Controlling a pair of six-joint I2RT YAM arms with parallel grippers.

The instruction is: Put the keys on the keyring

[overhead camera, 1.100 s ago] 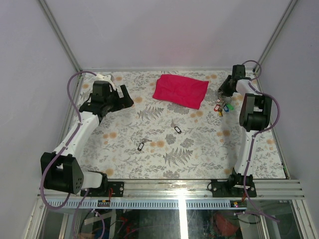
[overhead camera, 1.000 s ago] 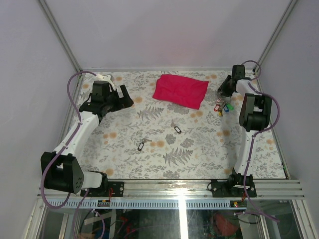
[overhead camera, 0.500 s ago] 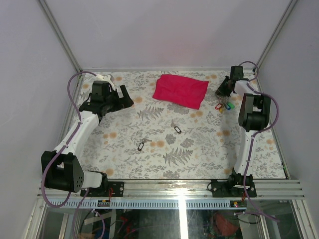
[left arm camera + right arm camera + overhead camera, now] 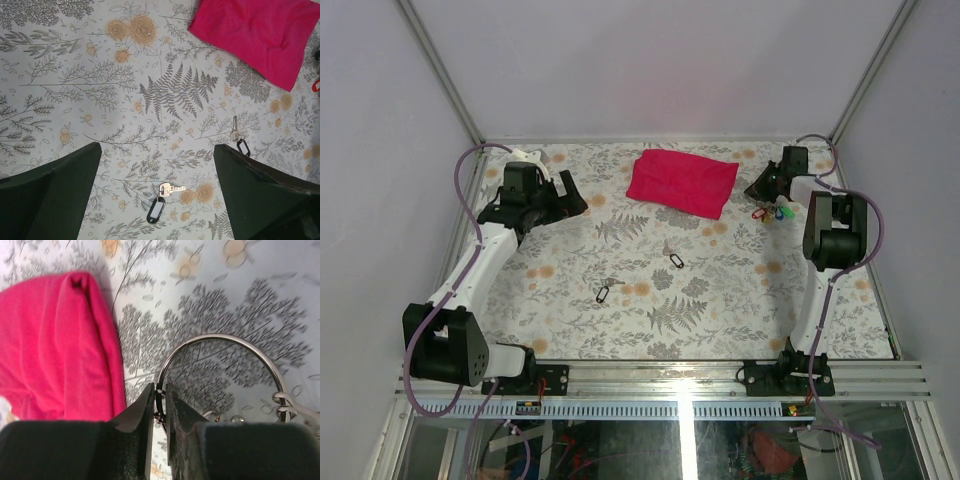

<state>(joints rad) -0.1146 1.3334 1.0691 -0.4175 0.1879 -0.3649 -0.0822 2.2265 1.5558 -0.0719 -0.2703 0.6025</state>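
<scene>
**Firmly pinched, keyring held at far right while two keys lie loose**

Nearest the arms, a black-tagged key (image 4: 603, 294) lies flat on the flower-printed bench (image 4: 720, 310), left of centre. A second black-tagged key (image 4: 674, 258) lies a little farther off and to its right, the two well apart and touched by nothing. Neither is on the ring, so the job looks only partly done.

Farther left, the left gripper (image 4: 571, 195) hangs above the bench with its jaws spread wide and nothing between them. Its wrist camera looks down on both loose keys, a stance that seems meant for fetching one of them.

At the far middle a red cloth (image 4: 682, 182) lies rumpled, apart from the keys.

In the far right corner the right gripper (image 4: 160, 390) is closed on the keyring (image 4: 220, 335). Its fingertips nip the thin wire at one side so that most of the loop stands free, probably to leave room for threading. A cluster of coloured tags (image 4: 772, 212) sits just beside that gripper. Small loops (image 4: 279, 400) on the ring's right side suggest these keys are strung already, though the link itself is too small to confirm.
</scene>
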